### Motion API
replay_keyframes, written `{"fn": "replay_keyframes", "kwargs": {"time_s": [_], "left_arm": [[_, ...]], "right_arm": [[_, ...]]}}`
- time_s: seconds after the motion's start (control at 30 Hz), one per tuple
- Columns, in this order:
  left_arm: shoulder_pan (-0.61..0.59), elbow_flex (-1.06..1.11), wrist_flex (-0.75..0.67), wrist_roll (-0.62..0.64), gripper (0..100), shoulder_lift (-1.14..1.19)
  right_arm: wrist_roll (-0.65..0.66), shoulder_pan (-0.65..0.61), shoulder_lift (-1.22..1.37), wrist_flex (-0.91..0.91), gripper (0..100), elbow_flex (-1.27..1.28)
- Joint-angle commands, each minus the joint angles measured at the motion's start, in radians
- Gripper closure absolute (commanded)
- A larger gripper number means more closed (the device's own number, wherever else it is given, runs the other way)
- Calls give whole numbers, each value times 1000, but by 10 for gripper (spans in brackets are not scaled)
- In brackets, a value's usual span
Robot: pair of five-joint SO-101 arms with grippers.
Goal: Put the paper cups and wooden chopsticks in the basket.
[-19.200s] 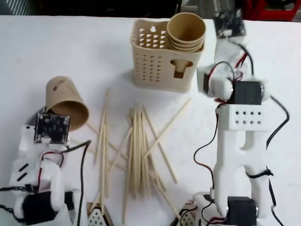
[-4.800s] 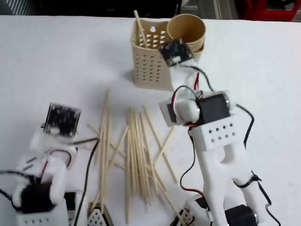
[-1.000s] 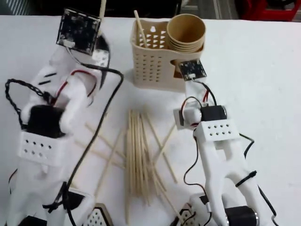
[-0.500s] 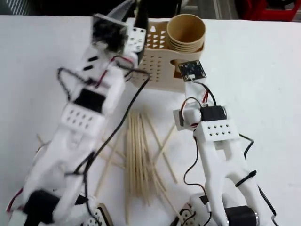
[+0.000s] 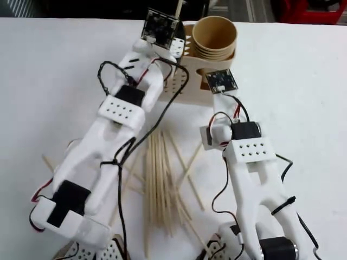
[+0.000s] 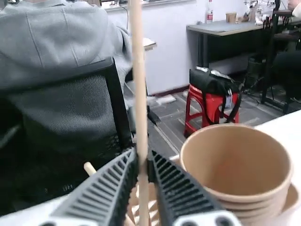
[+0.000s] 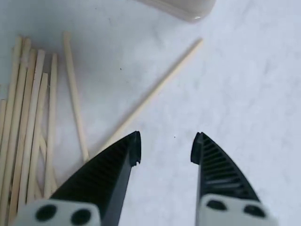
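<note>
My left gripper point(image 6: 142, 157) is shut on one wooden chopstick point(image 6: 137, 84), held upright above the cream basket point(image 5: 187, 81). Its tip point(image 5: 178, 6) pokes up past the left arm's wrist board. A stack of paper cups point(image 5: 216, 33) stands in the basket's right side, close beside the gripper point(image 6: 235, 162). Another chopstick end point(image 6: 89, 168) sticks up inside the basket. My right gripper point(image 7: 166, 143) hangs open just above the table in front of the basket, over a lone slanted chopstick point(image 7: 155, 89). Several chopsticks point(image 5: 158, 179) lie piled between the arms.
The left arm point(image 5: 116, 116) stretches diagonally from the front left across to the basket, covering its left side. The right arm point(image 5: 252, 173) stands at the front right. A black chair point(image 6: 70, 122) is behind the table's far edge. Bare white table point(image 5: 43, 81) lies left of the basket.
The left arm has swung from the far left to over the basket, carrying the upright chopstick. The right arm has moved from beside the basket to in front of it.
</note>
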Motion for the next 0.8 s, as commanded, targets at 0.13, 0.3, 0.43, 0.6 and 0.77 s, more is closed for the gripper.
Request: {"fn": "replay_keyframes", "kwargs": {"time_s": [0.13, 0.3, 0.43, 0.6, 0.77], "left_arm": [[-16, -64, 117, 110, 865, -22], [-56, -55, 245, 110, 863, -136], [-76, -54, 448, 109, 862, -294], [-97, -54, 729, 28, 861, -455], [-114, -54, 947, -57, 861, -555]], "right_arm": [[2, 25, -28, -15, 812, -9], [2, 25, -28, -15, 812, -9], [2, 25, -28, -15, 812, -9], [2, 25, -28, -15, 812, -8], [2, 24, -24, -15, 812, -6]]}}
